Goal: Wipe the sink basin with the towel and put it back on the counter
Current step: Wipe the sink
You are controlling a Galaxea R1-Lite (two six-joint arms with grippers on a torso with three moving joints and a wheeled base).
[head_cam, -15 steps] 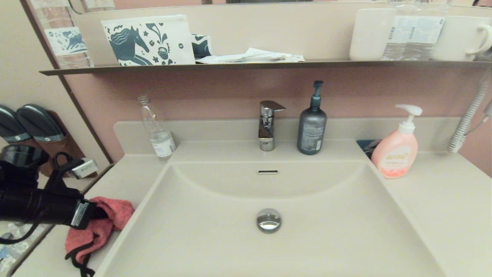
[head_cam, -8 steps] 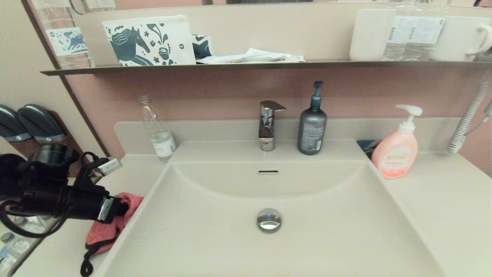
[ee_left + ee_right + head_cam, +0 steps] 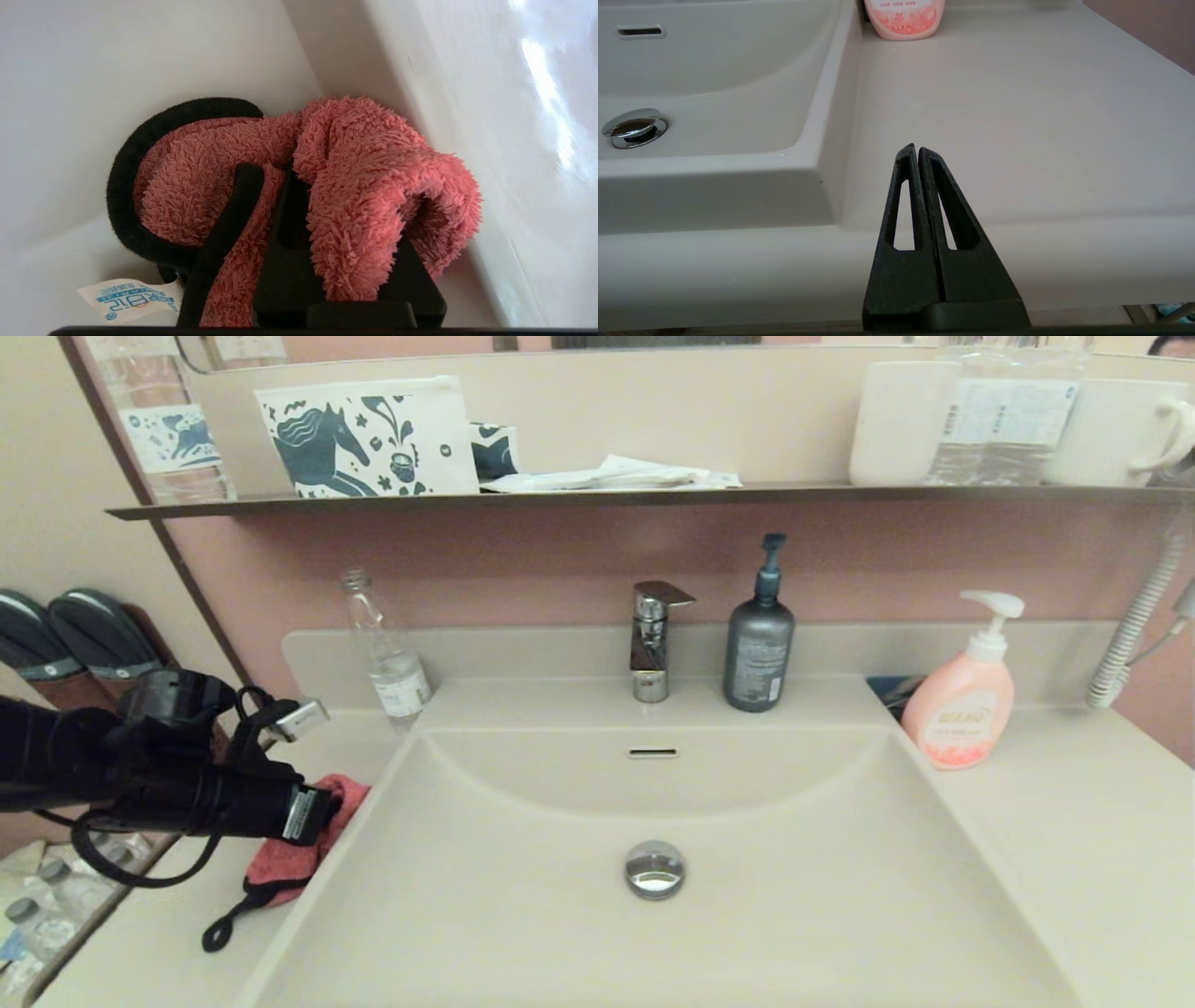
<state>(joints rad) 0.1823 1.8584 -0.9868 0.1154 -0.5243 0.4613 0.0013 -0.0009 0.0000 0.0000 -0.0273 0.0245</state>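
Gripping the towel [image 3: 308, 845], the left gripper [image 3: 322, 812] sits at the counter's [image 3: 1074, 821] left side, just beside the basin's [image 3: 794, 915] left rim. In the left wrist view its jaws are closed on a fold of the towel [image 3: 364, 196], with coral pile bunched over and around the fingers [image 3: 285, 261]. Black trim [image 3: 126, 186] curves off to one side of the gripper, and part of the cloth hangs below it, with a black loop [image 3: 219, 933] trailing onto the counter.

Label check: a white care tag [image 3: 133, 298] on the towel, close by the gripper base, carries blue print and a small orange mark; the characters are not legible.

Right gripper [image 3: 917, 151]: fingers pressed together, nothing between them, low over the counter's front edge at the right of the basin. Not seen from the head camera.

Beyond the right gripper, a pink soap bottle [image 3: 962, 695] stands on the counter; its label has pale writing I cannot read. Farther from the left gripper, across the basin: drain plug [image 3: 654, 869], overflow slot [image 3: 652, 752], tap [image 3: 652, 639], a grey pump bottle [image 3: 758, 635] with fine unreadable print, and a clear bottle [image 3: 383, 653] with a white label, also unreadable.
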